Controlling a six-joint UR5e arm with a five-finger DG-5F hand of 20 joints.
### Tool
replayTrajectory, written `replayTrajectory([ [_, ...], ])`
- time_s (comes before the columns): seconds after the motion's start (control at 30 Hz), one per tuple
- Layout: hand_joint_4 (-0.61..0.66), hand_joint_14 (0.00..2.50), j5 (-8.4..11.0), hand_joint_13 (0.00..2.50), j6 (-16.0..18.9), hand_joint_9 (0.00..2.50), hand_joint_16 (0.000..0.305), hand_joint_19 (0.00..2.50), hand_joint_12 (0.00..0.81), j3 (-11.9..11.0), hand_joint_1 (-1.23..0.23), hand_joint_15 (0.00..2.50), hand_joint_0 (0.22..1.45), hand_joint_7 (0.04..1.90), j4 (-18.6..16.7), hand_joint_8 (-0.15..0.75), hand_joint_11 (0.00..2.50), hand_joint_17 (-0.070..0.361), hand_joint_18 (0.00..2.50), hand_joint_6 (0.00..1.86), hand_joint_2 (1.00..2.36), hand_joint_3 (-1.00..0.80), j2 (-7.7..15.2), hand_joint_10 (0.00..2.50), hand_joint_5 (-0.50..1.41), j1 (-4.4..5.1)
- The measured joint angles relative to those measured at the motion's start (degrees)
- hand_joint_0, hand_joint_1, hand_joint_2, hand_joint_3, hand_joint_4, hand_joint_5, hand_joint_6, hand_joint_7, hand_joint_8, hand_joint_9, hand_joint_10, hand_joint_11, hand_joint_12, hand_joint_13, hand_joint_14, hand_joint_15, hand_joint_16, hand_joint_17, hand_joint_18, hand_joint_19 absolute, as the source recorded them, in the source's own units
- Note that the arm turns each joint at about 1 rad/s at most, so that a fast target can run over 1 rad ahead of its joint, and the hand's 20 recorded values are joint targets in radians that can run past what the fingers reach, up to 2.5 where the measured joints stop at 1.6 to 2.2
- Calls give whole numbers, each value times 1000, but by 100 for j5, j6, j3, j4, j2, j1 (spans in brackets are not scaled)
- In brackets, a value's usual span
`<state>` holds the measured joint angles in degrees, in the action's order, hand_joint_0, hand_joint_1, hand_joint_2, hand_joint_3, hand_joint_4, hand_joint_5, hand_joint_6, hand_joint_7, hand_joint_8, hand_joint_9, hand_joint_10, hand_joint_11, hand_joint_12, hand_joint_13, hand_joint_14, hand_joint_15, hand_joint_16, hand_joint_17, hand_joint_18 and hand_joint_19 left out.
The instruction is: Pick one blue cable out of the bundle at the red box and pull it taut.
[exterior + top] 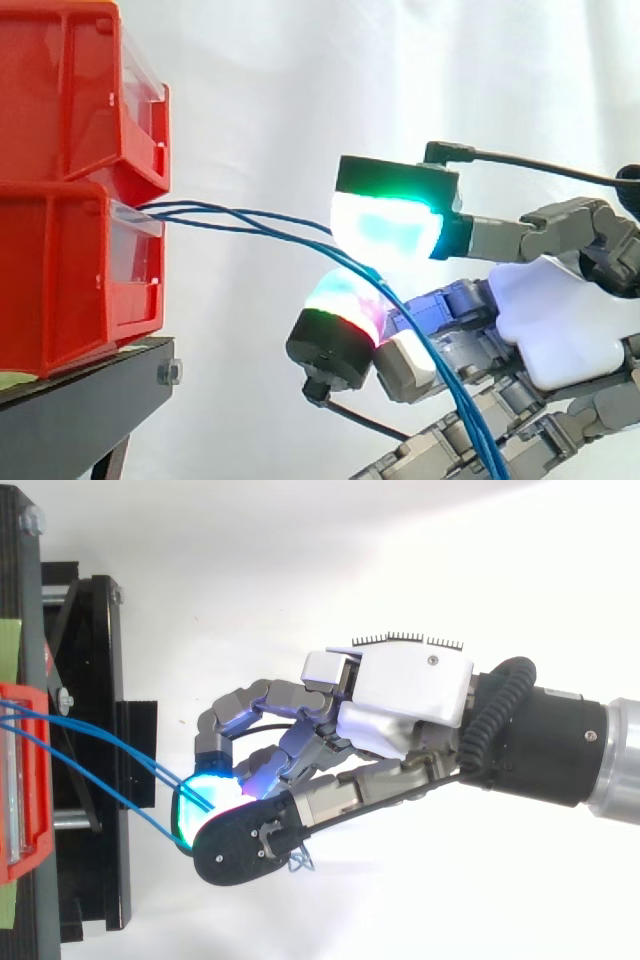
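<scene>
Cables point(468, 415) between glowing pads point(385, 225) of hand point(560, 320)

red bins point(60, 280): 2, stacked. blue cables point(478, 430): approx 3, strands overlap, exact no. unclear. black stand point(80, 400): 1. hand point(400, 690): 1.
</scene>
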<state>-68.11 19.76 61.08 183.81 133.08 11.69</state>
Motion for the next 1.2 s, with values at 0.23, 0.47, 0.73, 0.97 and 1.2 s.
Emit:
replayTrajectory([
  [0.23,115,5,-6,554,-36,1012,52,326,391,0,-791,165,620,1125,-20,224,810,117,641,829,1011,-354,0,17,-138,-18],
  [0.47,11,5,-51,539,-217,902,52,284,392,-1,-912,144,691,1155,-122,243,813,117,643,880,1013,-343,-1,16,-168,-25],
  [0.73,-25,4,-60,534,-254,817,52,253,389,-5,-922,140,752,1128,-137,227,789,117,654,905,1005,-440,-1,13,-199,-30],
  [0.97,54,5,-59,495,-273,678,53,257,390,-6,-957,147,637,972,-135,226,789,119,643,877,1000,-500,-1,15,-247,-33],
  [1.2,112,5,-59,516,-284,781,60,318,433,-3,-731,172,480,926,-128,285,780,135,654,848,1000,-500,-1,13,-211,-35],
])
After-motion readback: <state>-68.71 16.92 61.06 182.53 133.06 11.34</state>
